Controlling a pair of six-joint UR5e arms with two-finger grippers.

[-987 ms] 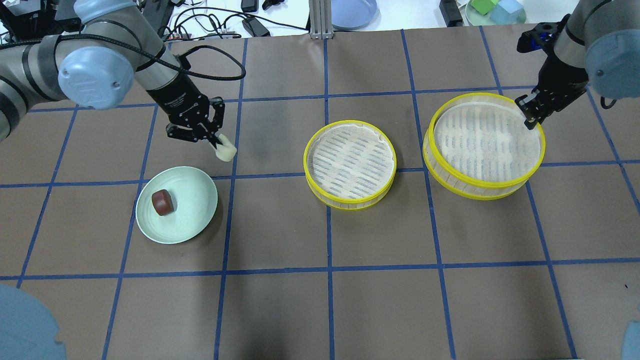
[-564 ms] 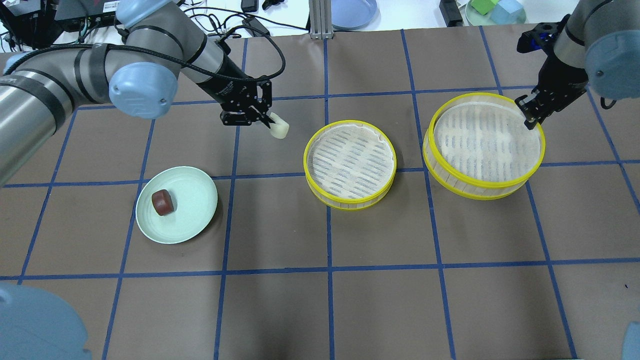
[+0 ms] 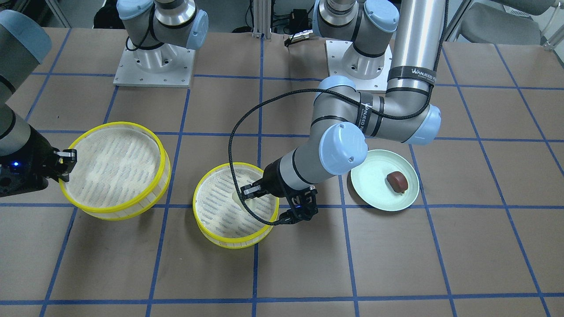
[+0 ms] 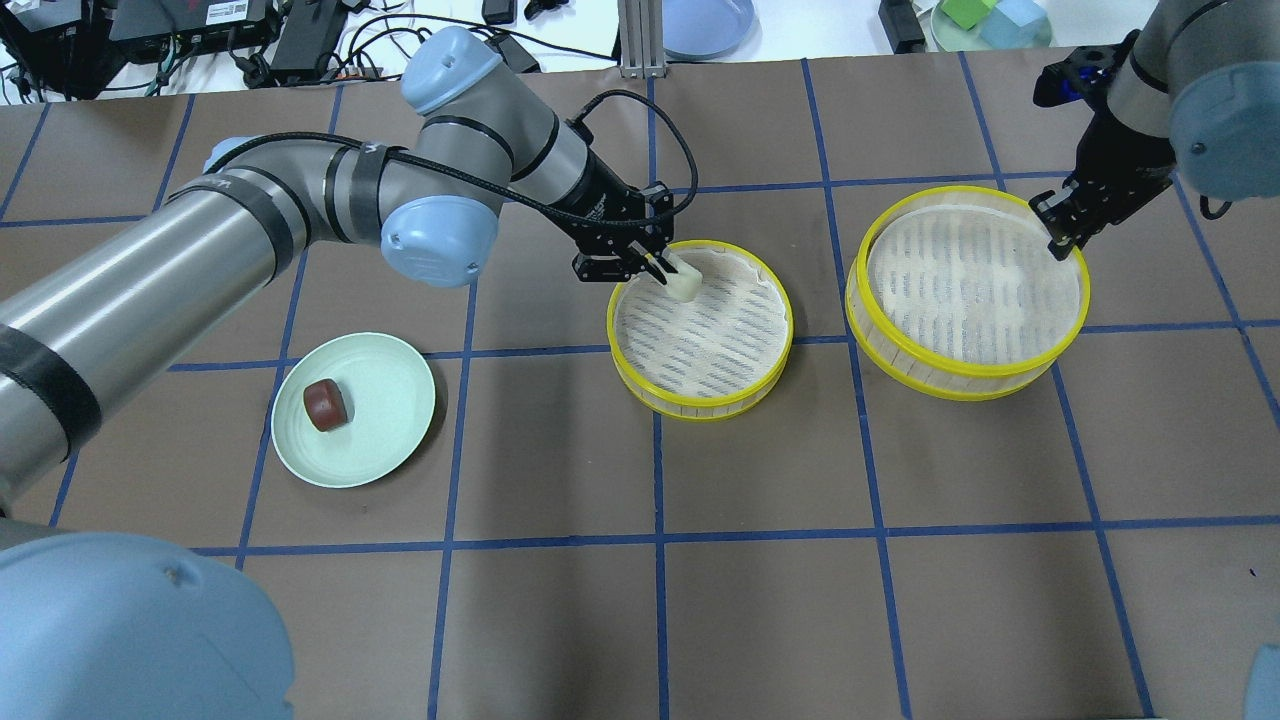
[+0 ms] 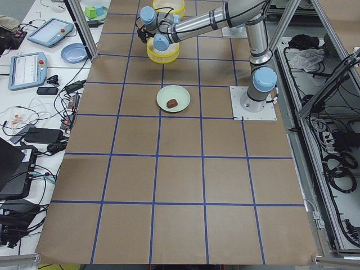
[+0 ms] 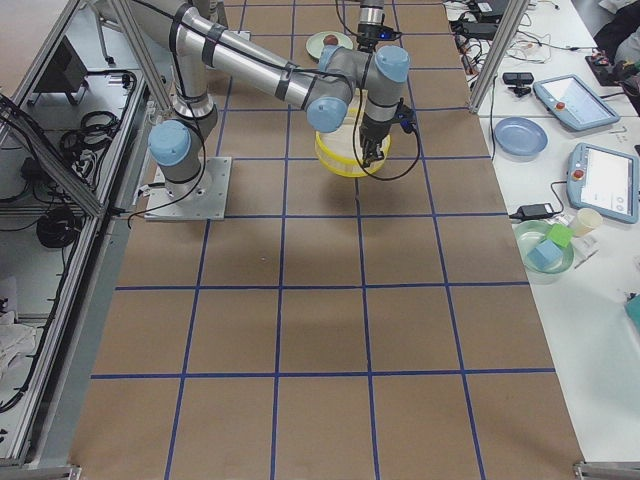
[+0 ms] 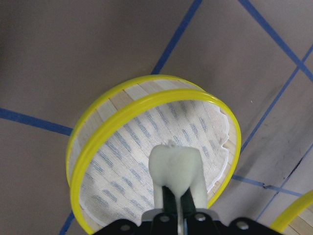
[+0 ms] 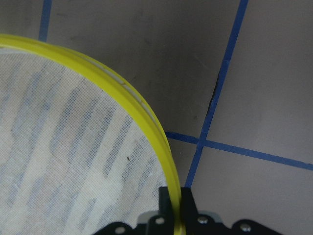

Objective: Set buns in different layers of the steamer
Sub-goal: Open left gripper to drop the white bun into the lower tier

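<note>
My left gripper (image 4: 665,274) is shut on the cream-white bun (image 4: 683,281) and holds it just over the back left part of the middle steamer tray (image 4: 700,410). The left wrist view shows the bun (image 7: 175,164) between the fingers above that tray's slatted base (image 7: 122,161). The dark reddish-brown bun (image 4: 325,405) lies on the pale green plate. My right gripper (image 4: 1060,243) is shut on the yellow rim of the right steamer tray (image 4: 960,390). The right wrist view shows the rim (image 8: 146,117) running between the fingers. That tray holds no bun.
The pale green plate (image 4: 390,430) sits at front left. Behind the mat's far edge lie cables, a blue plate (image 4: 705,25) and a green dish of blocks (image 4: 990,25). The left arm reaches across the left half of the table.
My left arm has swung to the right, carrying the white bun from beside the green plate to over the middle tray. The right arm and its tray have not moved.
</note>
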